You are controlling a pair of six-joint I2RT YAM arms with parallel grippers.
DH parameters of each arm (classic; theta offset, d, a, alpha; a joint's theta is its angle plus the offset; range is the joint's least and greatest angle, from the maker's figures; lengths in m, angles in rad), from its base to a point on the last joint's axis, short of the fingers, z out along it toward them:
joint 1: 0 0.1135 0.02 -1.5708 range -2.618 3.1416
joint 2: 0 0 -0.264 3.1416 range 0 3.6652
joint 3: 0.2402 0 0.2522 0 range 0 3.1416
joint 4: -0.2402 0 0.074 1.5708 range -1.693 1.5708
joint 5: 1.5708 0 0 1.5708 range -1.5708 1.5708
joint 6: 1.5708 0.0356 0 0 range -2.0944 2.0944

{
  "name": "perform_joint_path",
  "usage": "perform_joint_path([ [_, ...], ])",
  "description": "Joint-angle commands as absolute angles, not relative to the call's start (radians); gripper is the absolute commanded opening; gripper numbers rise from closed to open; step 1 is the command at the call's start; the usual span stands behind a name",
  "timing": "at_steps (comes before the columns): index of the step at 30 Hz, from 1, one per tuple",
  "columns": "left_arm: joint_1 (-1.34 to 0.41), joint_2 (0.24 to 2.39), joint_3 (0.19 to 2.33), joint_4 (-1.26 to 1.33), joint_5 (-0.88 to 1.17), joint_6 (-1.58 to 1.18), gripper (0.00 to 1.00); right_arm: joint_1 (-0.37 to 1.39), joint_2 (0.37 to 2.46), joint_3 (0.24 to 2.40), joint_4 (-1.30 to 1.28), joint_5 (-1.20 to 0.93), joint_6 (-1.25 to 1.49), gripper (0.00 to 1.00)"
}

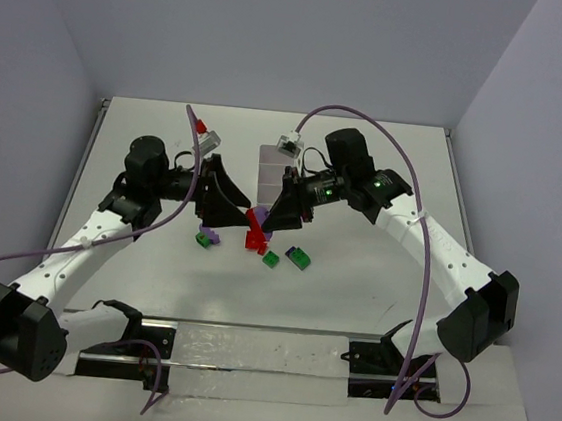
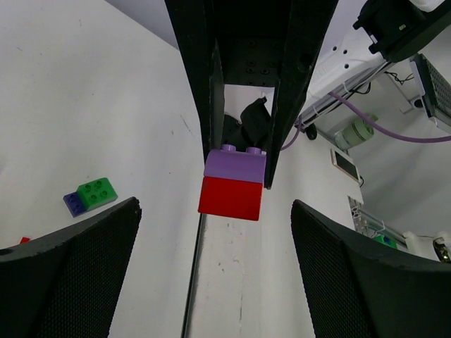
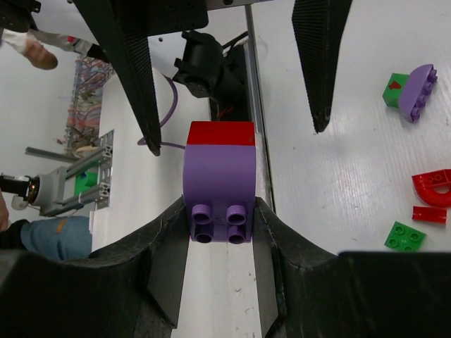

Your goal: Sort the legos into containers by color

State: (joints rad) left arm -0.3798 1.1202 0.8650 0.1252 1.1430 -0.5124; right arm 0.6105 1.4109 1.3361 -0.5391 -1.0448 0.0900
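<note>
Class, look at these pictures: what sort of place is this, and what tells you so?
Probably a robotics lab: two robot arms bolted to a white table, plain screens around it, toy bricks laid out for sorting.

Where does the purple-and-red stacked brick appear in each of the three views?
Top external: brick near centre, just below the white tray.
Left wrist: brick at centre, red half lower.
Right wrist: brick at centre, red half upper.
Shared landmark: the right gripper clamping it.
</note>
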Motion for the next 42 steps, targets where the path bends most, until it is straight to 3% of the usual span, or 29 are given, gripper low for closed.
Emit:
perform_joint_path([
  [1,-0.391,1.139,0.904,0.242,1.177,-0.569,0.93,0.621,1.404,1.378,-0.493,-1.104,0.088,0.00],
  [11,-0.412,1.153,0.894,0.290,1.218,-0.602,0.81,0.623,1.397,1.362,-0.476,-1.112,0.096,0.00],
  [18,-0.419,1.149,0.877,0.278,1.235,-0.595,0.66,0.623,1.401,1.363,-0.460,-1.115,0.110,0.00],
  [25,-0.420,1.151,0.878,0.250,1.241,-0.569,0.37,0.623,1.397,1.361,-0.460,-1.108,0.115,0.00],
  [26,-0.420,1.155,0.882,0.245,1.252,-0.567,0.31,0.621,1.397,1.361,-0.462,-1.095,0.120,0.04],
  [28,-0.422,1.161,0.890,0.214,1.254,-0.546,0.06,0.622,1.397,1.366,-0.470,-1.068,0.125,0.24],
  [29,-0.422,1.160,0.895,0.192,1.249,-0.522,0.01,0.621,1.398,1.371,-0.482,-1.055,0.125,0.40],
  [30,-0.422,1.159,0.898,0.178,1.245,-0.503,0.00,0.621,1.402,1.378,-0.492,-1.048,0.123,0.51],
  [33,-0.423,1.160,0.903,0.137,1.245,-0.470,0.00,0.623,1.409,1.391,-0.513,-1.039,0.124,0.66],
  [42,-0.429,1.161,0.911,0.083,1.249,-0.425,0.00,0.623,1.417,1.394,-0.540,-1.037,0.094,0.64],
])
